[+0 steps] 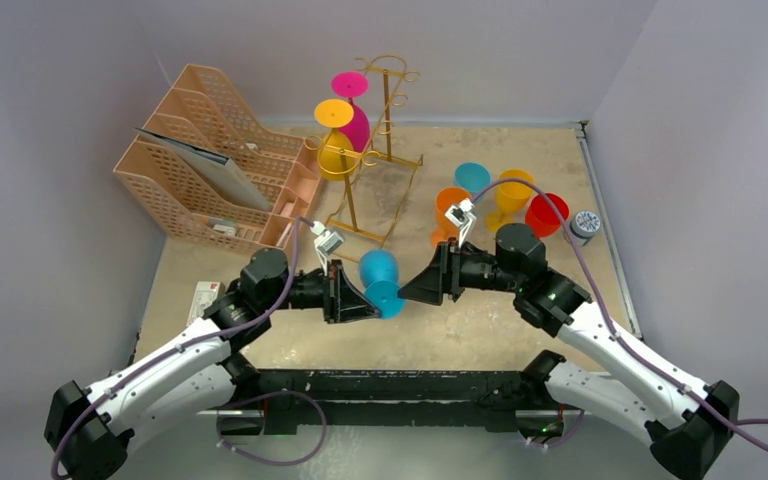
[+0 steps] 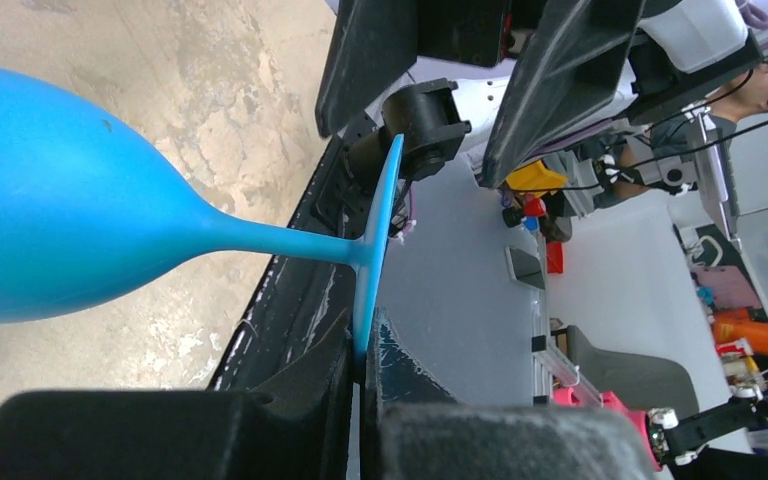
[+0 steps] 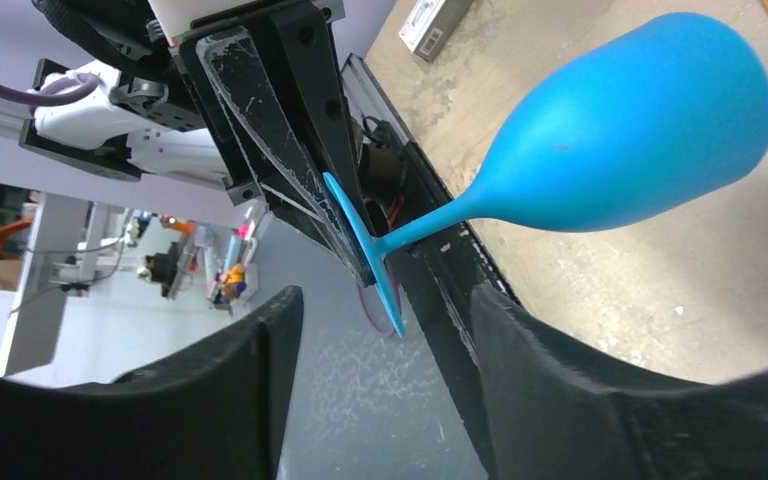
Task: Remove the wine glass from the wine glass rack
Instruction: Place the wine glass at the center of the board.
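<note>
A blue wine glass (image 1: pixel 378 270) (image 2: pixel 60 200) (image 3: pixel 640 130) is held upside down in the air above the table's near middle. My left gripper (image 1: pixel 376 304) (image 2: pixel 365 350) is shut on the rim of its round foot. Facing it from the right, my right gripper (image 1: pixel 408 288) (image 3: pixel 388 296) is open, its fingers spread on either side of the foot's edge and touching nothing. The gold wine glass rack (image 1: pixel 390 110) stands at the back. A pink glass (image 1: pixel 356 112) and a yellow glass (image 1: pixel 337 145) hang upside down from it.
A peach lattice file organizer (image 1: pixel 210 170) stands back left. Several coloured glasses stand at the right: orange (image 1: pixel 450 205), teal (image 1: pixel 472 177), yellow (image 1: pixel 513 190), red (image 1: pixel 545 213), with a small grey can (image 1: pixel 586 224) beside them. A small box (image 1: pixel 205 297) lies near the left arm.
</note>
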Robot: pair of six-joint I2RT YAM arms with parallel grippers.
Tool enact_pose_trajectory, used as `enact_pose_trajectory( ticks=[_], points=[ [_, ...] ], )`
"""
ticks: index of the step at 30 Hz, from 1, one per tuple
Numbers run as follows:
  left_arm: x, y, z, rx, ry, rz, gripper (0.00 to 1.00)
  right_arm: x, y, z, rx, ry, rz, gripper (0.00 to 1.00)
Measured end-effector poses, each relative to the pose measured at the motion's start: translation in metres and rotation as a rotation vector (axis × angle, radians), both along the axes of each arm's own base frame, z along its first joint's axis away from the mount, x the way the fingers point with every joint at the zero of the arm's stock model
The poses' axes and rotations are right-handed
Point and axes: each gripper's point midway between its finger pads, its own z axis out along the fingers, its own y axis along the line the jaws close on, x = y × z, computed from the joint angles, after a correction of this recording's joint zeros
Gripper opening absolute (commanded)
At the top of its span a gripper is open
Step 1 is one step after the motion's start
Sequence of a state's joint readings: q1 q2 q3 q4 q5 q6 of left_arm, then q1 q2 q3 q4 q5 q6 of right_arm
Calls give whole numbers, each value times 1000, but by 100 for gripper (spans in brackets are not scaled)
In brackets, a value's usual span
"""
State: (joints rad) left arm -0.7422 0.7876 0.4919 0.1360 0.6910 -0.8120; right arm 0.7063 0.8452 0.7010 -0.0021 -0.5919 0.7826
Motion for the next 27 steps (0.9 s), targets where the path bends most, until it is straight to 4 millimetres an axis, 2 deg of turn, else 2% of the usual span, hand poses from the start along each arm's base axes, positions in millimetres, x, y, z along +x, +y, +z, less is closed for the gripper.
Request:
enact_pose_trajectory(
  ticks=[7, 18, 24, 27],
  points=[
    [-7, 9, -3, 44, -95, -30, 0, 2, -12, 17, -37, -76, -47, 79],
    [-17, 21, -2, 75, -251, -78, 0, 20, -36, 5, -167, -109, -209, 85],
    [-25, 25, -3, 81, -350, -150, 0, 27, -29, 9, -211, -60, -195, 85],
    [-28, 27, 4, 53, -440, -160, 0, 29, -23, 8, -210, -34, -173, 86]
  ],
)
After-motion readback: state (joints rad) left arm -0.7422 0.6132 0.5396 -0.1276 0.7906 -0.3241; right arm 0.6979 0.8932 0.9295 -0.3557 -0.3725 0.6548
